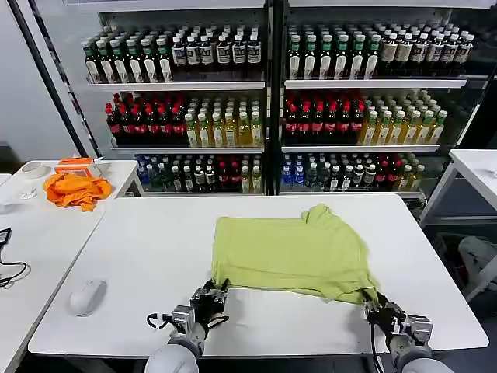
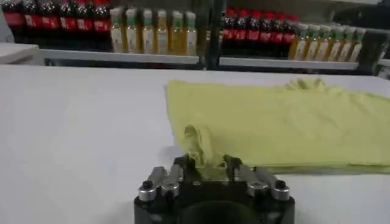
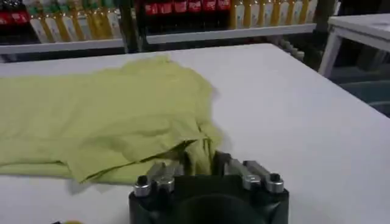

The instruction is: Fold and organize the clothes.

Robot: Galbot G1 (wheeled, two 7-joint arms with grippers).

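White laminate covers the large table (image 1: 140, 256) across the lower middle of the head view. Behind it, along the whole upper frame, stand glass-fronted drinks coolers (image 1: 268, 93), their shelves packed with rows of bottles: dark ones on top, red-labelled and yellow ones in the middle, mixed colours lowest. A second white table (image 1: 46, 225) runs down the left edge, and the corner of a third (image 1: 477, 167) shows at the right edge.

A light yellow-green T-shirt (image 1: 291, 252) lies partly folded on the main table, slightly right of centre, with one sleeve poking up toward the coolers. The left gripper (image 1: 211, 296) sits at the shirt's lower left corner, its fingers closed on a pinch of fabric; the left wrist view shows the cloth (image 2: 198, 146) bunched up between them. The right gripper (image 1: 378, 309) is at the lower right corner, likewise clamped on a fold of the hem (image 3: 198, 152).

On the left table, upper left of the frame, a crumpled orange cloth (image 1: 76, 189) lies beside a small orange and white box (image 1: 78, 165) and a roll of tape (image 1: 33, 169). A white computer mouse (image 1: 87, 297) rests at the lower left of the main table
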